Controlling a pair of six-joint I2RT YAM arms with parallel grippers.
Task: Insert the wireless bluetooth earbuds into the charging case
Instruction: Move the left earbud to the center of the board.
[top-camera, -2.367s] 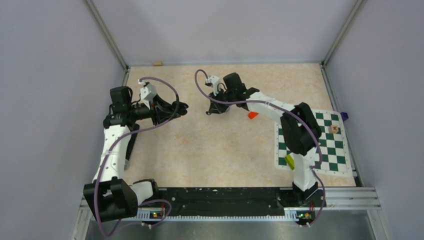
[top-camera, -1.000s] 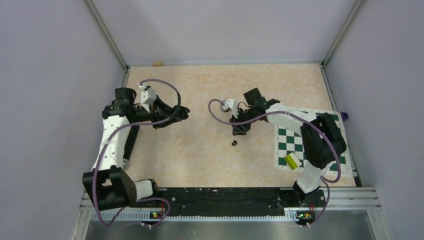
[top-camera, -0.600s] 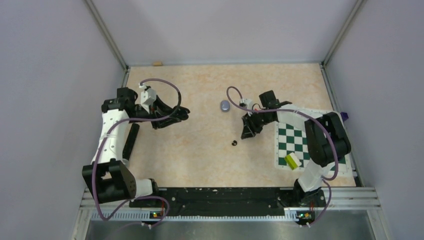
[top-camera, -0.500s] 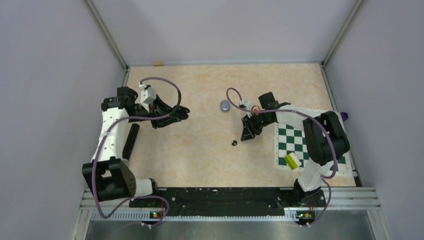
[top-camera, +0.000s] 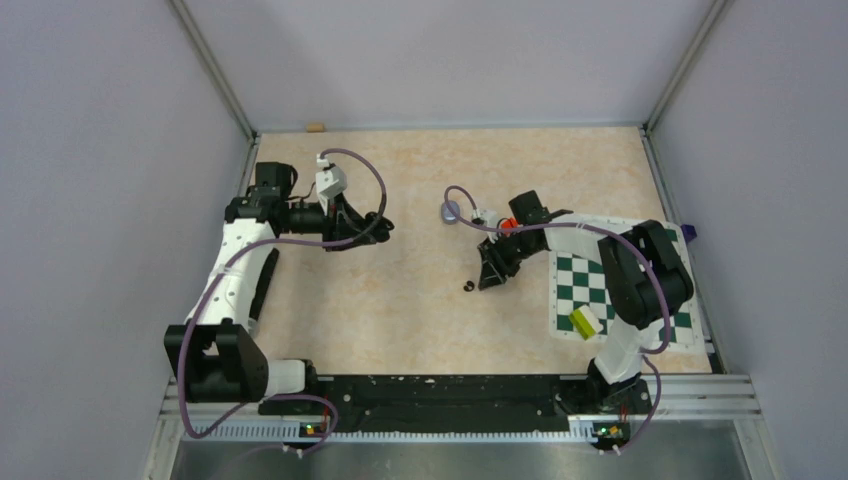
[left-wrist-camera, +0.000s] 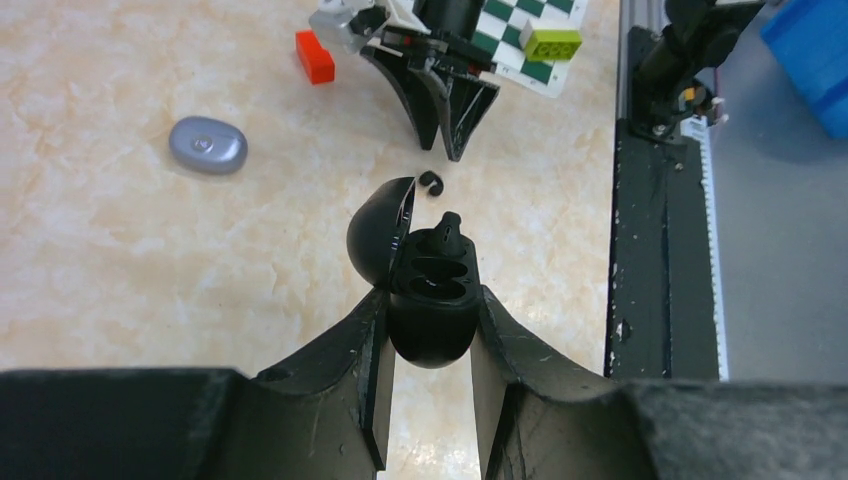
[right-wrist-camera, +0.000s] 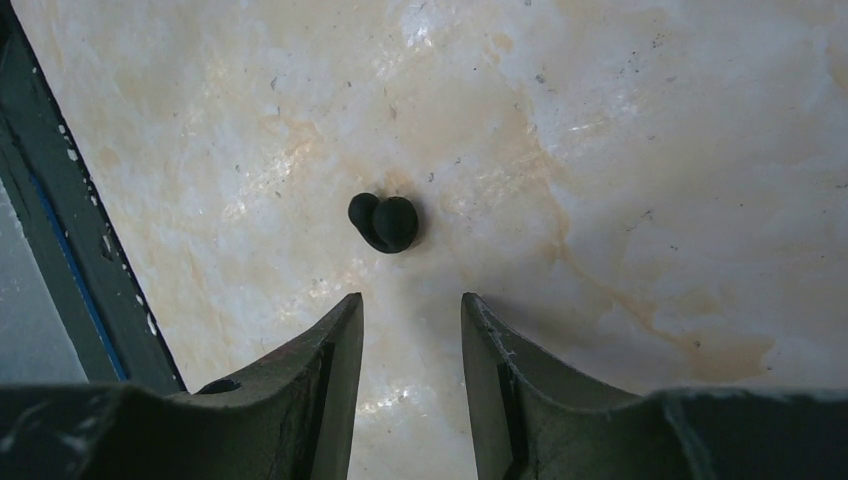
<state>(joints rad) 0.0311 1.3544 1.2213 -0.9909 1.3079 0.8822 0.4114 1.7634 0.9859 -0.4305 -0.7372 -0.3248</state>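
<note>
Earbud (right-wrist-camera: 385, 222), black, lies loose on the table (right-wrist-camera: 650, 150) just ahead of the right hand (right-wrist-camera: 410, 300), a touch left of its gap, long axis crosswise. That hand is spread wide enough, empty, much the nearer. Left hand (left-wrist-camera: 430, 295) clamps the lid-open charging case (left-wrist-camera: 432, 335), well apart. Open table all round; edge rail (right-wrist-camera: 60, 230) off left.

Top view: fixed high behind both arm bases, looking down on the whole table (top-camera: 400, 320).
Left wrist: close behind the left pincer (left-wrist-camera: 430, 300) gripping the charging case (left-wrist-camera: 432, 330), facing the right pincer (left-wrist-camera: 440, 148).
Right wrist: close, looking straight down past its tips.
Shared: black earbud (right-wrist-camera: 385, 222) just ahead of the right pincer's tips, in all three.
</note>
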